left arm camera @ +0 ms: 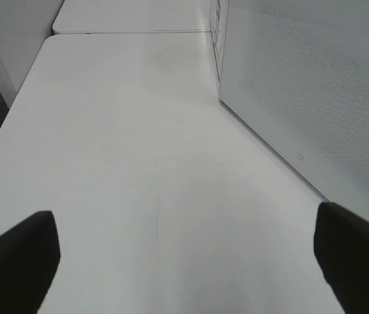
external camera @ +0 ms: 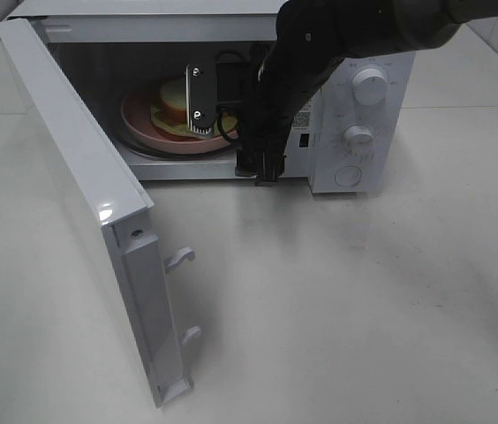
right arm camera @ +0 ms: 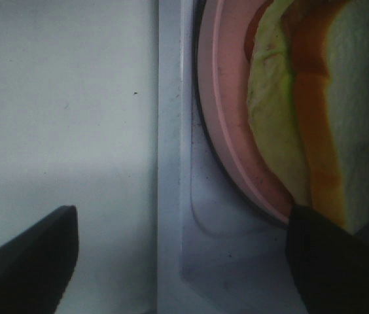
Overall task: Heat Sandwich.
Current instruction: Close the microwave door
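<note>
**Sandwich in the microwave cavity, door open, right gripper at the opening**

The sandwich [external camera: 171, 104] lies on the pink plate [external camera: 143, 124] inside the microwave [external camera: 364, 132], toward the left of the cavity. The door [external camera: 72, 168] stands swung out to the front left, with its latch hooks [external camera: 181, 257] facing the counter [external camera: 320, 309]. The right arm [external camera: 320, 35] reaches down across the opening and hides the right part of the cavity and the plate. The right gripper [right arm camera: 183, 216] is spread wide and holds nothing. It straddles the cavity sill [right arm camera: 171, 131], with one finger [right arm camera: 328, 261] overlapping the sandwich corner; contact cannot be determined. The left gripper [left arm camera: 186, 209] is also spread wide and empty, above bare counter beside the perforated door panel [left arm camera: 302, 78].
</note>
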